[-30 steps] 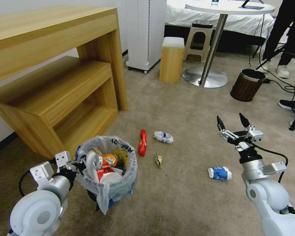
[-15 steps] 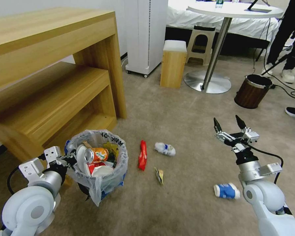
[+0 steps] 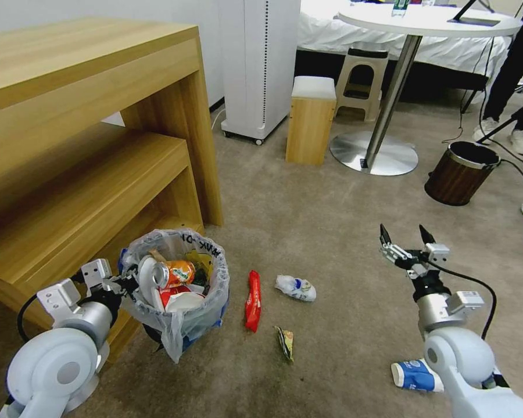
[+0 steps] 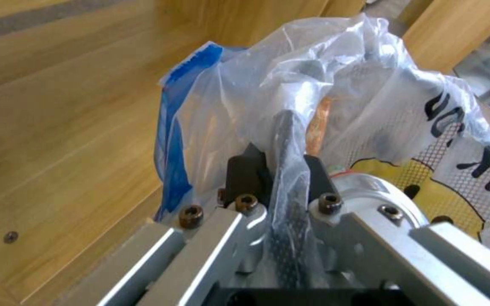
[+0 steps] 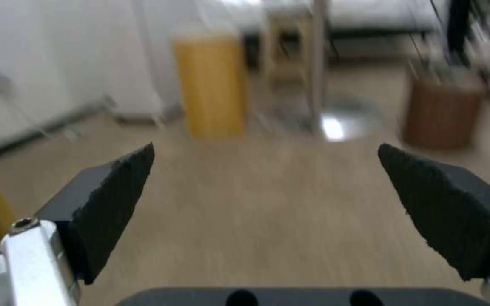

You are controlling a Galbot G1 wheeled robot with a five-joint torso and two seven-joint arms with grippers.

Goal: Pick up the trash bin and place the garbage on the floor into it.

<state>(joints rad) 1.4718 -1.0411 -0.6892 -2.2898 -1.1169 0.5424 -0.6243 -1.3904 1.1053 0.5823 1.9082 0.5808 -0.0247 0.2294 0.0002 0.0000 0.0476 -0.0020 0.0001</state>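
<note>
The small round blue trash bin [image 3: 177, 307], lined with a crinkly translucent plastic bag printed with black letters, is hanging at the robot's left, just in front of the low shelf of the light wooden desk [image 3: 99, 145]. The left gripper [image 3: 129, 283] is pinching the bag-covered rim of the bin, its dark fingers [image 4: 246, 172] pressing on a fold of plastic from both sides. A crushed orange can [image 3: 173, 273] and white paper cups are lying inside the bin.

On the beige short-pile carpet floor [image 3: 308, 215], a red wrapper [image 3: 253, 301], a crumpled white piece [image 3: 296, 288] and a small yellowish wrapper [image 3: 286, 343] are lying near each other, to the right of the bin. A crushed blue-and-white paper cup [image 3: 415, 375] is lying well apart from them, beside the right arm.

The right gripper [image 3: 405, 237] is hovering above the bare carpet, its black fingers [image 5: 115, 187] spread wide, holding nothing.
</note>
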